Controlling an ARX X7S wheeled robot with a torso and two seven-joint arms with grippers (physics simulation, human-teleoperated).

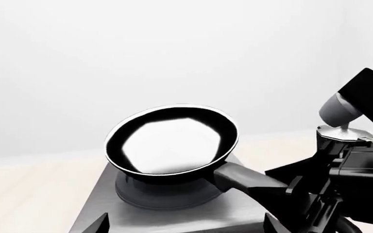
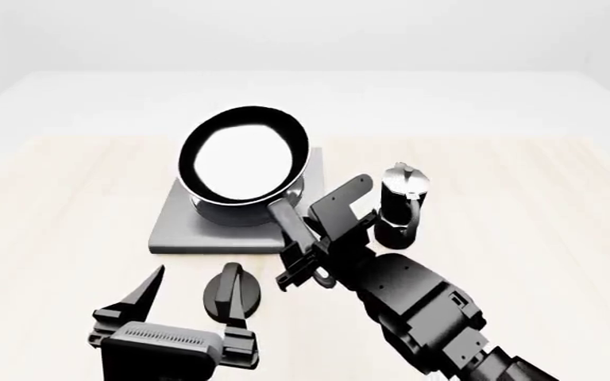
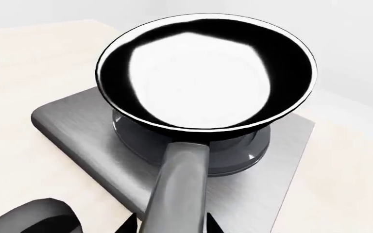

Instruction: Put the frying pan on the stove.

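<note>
The frying pan (image 2: pixel 244 155) is glossy black with a bright reflective inside, and it sits tilted over the stove (image 2: pixel 174 230), a flat grey slab. My right gripper (image 2: pixel 299 250) is shut on the pan's long handle (image 3: pixel 180 189), with a dark finger on each side. The round grey body under the pan (image 3: pixel 206 73) is the burner, but I cannot tell whether the pan bears on it. My left gripper (image 2: pixel 191 302) is open and holds nothing, on the near side of the stove (image 1: pixel 102 208). The left wrist view shows the pan (image 1: pixel 173 141) and the right gripper (image 1: pixel 303 187).
A black-and-silver moka pot (image 2: pixel 400 202) stands on the light wooden table (image 2: pixel 61 206), just right of the stove and close to my right arm. A small black knob-shaped thing (image 2: pixel 220 294) lies on the table beside my left gripper's right finger.
</note>
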